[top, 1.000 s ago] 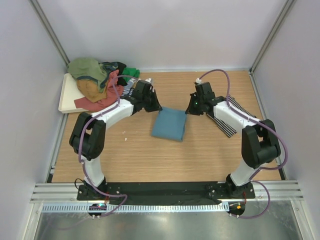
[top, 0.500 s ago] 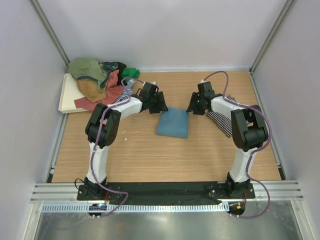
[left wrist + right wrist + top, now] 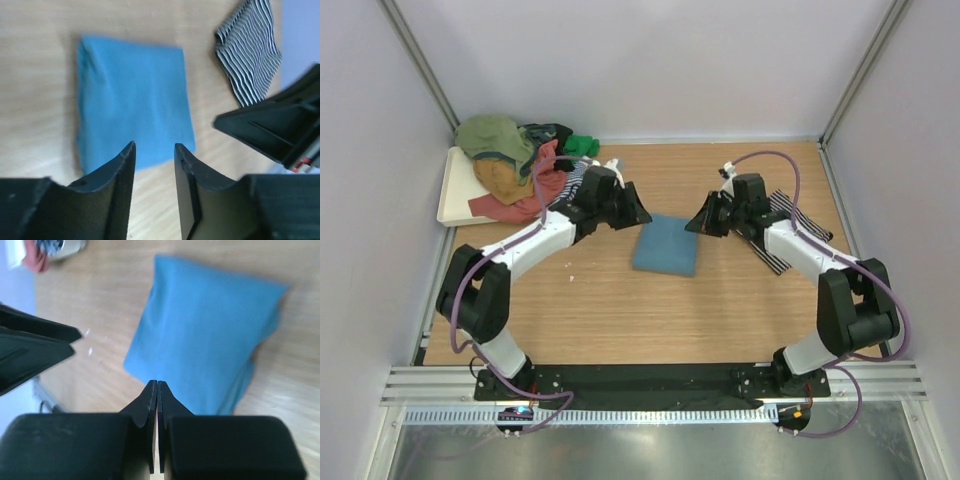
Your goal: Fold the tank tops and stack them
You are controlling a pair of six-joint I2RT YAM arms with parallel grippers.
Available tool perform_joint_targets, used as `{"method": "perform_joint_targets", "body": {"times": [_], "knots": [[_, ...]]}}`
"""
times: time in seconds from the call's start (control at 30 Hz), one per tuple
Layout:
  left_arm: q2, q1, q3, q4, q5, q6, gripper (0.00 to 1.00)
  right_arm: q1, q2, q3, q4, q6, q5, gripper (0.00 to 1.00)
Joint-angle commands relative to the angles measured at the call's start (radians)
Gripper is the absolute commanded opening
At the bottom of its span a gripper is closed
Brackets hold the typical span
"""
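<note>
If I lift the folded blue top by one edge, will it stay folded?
Probably not: the blue top is soft layered cloth, so a one-edge lift would likely let it droop and unfold. Pushed, it may bunch on the wood table rather than slide whole.

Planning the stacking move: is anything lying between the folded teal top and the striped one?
Nothing lies on the table between the teal top and the striped top. Above them, though, the right tool, shut, hangs over that gap, and its arm crosses part of the striped top.
</note>
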Motion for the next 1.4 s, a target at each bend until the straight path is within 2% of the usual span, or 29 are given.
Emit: {"method": "perform_joint_targets", "body": {"times": [0.0, 0.2, 0.37, 0.4, 0.5, 0.67, 0.77, 0.83, 0.97, 1.17, 1.37], "knots": [[-0.018, -0.032, -0.107, 0.073, 0.152, -0.082, 0.36, 0.011, -0.023, -0.110, 0.172, 0.079, -0.257, 0.04], [0.016, -0.031, -0.207, 0.178, 0.192, -0.119, 0.30, 0.011, 0.081, -0.223, 0.398, 0.177, -0.357, 0.01], [0.190, 0.000, -0.233, 0.299, 0.232, -0.152, 0.25, -0.026, 0.264, -0.300, 0.601, 0.257, -0.363, 0.01], [0.206, 0.014, -0.242, 0.314, 0.232, -0.162, 0.25, -0.038, 0.332, -0.302, 0.603, 0.283, -0.362, 0.01], [0.200, 0.020, -0.273, 0.328, 0.197, -0.154, 0.24, -0.078, 0.397, -0.302, 0.603, 0.294, -0.363, 0.01], [0.093, 0.015, -0.325, 0.272, 0.119, -0.122, 0.24, -0.078, 0.273, -0.285, 0.437, 0.195, -0.284, 0.02], [0.001, -0.001, -0.353, 0.239, 0.093, -0.120, 0.25, -0.077, 0.181, -0.268, 0.368, 0.167, -0.265, 0.07], [-0.067, -0.024, -0.355, 0.206, 0.048, -0.116, 0.33, -0.075, 0.141, -0.233, 0.323, 0.147, -0.248, 0.14], [-0.120, -0.044, -0.315, 0.163, 0.023, -0.100, 0.47, -0.068, 0.101, -0.147, 0.222, 0.107, -0.237, 0.17], [-0.030, -0.044, -0.166, 0.114, 0.048, -0.088, 0.48, -0.063, 0.140, -0.046, 0.214, 0.124, -0.230, 0.17], [0.126, -0.031, -0.031, 0.101, 0.017, -0.090, 0.47, -0.065, 0.302, 0.033, 0.296, 0.187, -0.247, 0.16]]}}
